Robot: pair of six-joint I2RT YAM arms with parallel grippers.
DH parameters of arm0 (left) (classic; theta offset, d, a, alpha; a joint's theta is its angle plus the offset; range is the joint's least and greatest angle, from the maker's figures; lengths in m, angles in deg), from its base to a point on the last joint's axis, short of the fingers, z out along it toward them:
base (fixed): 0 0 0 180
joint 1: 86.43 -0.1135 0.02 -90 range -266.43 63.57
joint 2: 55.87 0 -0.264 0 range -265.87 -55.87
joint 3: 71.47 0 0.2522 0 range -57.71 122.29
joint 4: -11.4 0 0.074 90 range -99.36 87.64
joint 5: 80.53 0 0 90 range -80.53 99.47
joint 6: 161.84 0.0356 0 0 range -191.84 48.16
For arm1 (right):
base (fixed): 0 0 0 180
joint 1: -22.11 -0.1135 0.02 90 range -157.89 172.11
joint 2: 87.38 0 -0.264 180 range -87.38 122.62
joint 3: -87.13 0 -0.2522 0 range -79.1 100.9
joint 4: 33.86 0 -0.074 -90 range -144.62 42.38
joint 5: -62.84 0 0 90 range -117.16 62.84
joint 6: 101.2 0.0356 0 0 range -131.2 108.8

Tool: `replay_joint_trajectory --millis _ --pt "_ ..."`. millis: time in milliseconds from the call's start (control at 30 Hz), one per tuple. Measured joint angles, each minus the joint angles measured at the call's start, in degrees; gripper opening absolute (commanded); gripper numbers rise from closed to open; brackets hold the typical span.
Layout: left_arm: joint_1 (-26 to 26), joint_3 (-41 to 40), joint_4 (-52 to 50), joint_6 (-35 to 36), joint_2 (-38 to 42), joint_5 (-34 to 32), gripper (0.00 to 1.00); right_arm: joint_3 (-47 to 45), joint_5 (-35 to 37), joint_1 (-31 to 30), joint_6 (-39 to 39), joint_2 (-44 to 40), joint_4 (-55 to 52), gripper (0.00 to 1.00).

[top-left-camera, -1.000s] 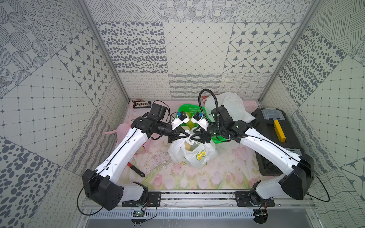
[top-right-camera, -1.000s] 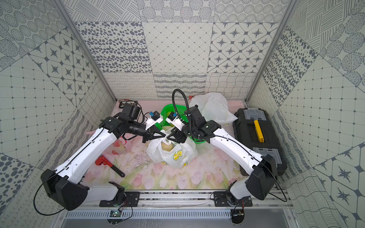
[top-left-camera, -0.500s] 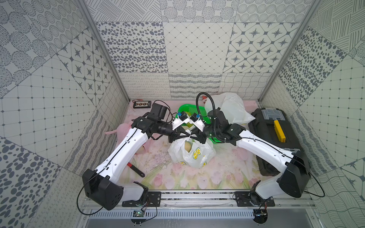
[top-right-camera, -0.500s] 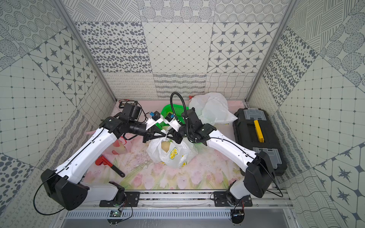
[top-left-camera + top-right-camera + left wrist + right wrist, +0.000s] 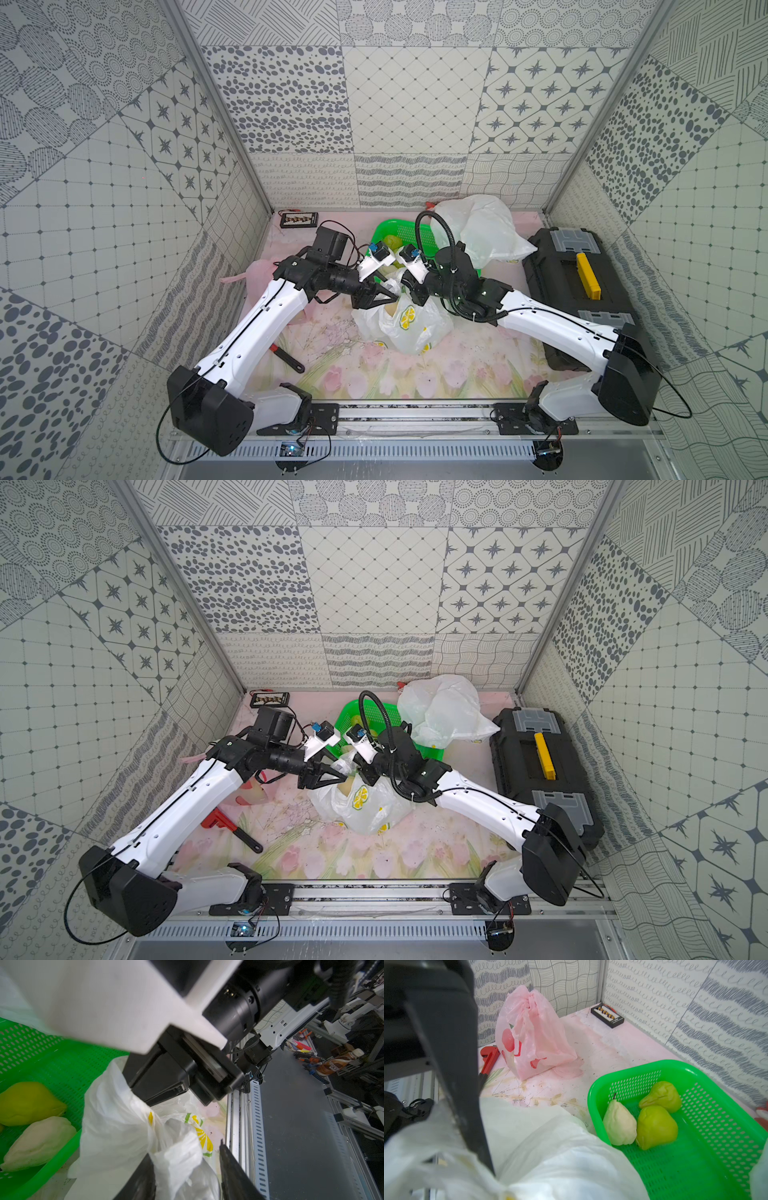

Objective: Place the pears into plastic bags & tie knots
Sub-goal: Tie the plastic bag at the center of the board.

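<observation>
Three pears [image 5: 656, 1126] in the green perforated plastic basket [image 5: 670, 1061]! Right gripper [image 5: 405, 291] clamps the lemon-print white plastic bag [image 5: 409, 328], left gripper [image 5: 185, 1153] gapes; contents mostly hidden.

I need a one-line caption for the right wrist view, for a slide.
Three pears in the basket, a pink bag beyond, the white bag in the foreground.

lemon bag [image 5: 411, 332]: white, yellow lemons, green leaves.
pink bag [image 5: 529, 1039]: translucent pink, red fruit prints.
plain bag [image 5: 478, 237], 1 o'clock of lemon bag: milky white.
basket [image 5: 695, 1167]: bright green, perforated.
Inside it: two green pears [image 5: 656, 1128], one cream pear [image 5: 619, 1124].
toolbox [image 5: 552, 282], 3 o'clock: black, yellow handle, grey latches.
wrench [image 5: 216, 818]: red, black handle.
table [image 5: 374, 378]: pink, tulip print.
</observation>
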State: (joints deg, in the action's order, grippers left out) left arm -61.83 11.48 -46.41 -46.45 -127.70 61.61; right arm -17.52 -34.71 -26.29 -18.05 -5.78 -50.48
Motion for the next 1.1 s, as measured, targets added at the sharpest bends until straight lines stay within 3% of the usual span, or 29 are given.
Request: replay_joint_trajectory --millis 200,367,600,900,1100 --pt "0.3 -2.5 2.0 -3.2 2.7 3.2 0.53 -4.7 2.6 -1.2 -1.0 -1.5 14.2 0.0" --pt "0.5 -2.7 2.0 -5.4 5.6 4.8 0.54 -8.5 0.3 -1.4 0.6 -1.7 25.4 0.0" --pt "-6.0 0.2 2.7 -11.2 11.1 8.4 0.55 -11.6 -4.7 -1.4 2.9 -1.2 37.3 0.0" --pt "-10.3 9.2 3.2 -18.1 9.1 9.7 0.56 -13.0 -4.4 -1.6 1.1 0.4 42.1 0.0" --pt "-13.5 8.3 7.5 -22.9 4.7 5.3 0.56 -12.8 -3.4 -2.1 -2.9 1.6 41.0 0.0"
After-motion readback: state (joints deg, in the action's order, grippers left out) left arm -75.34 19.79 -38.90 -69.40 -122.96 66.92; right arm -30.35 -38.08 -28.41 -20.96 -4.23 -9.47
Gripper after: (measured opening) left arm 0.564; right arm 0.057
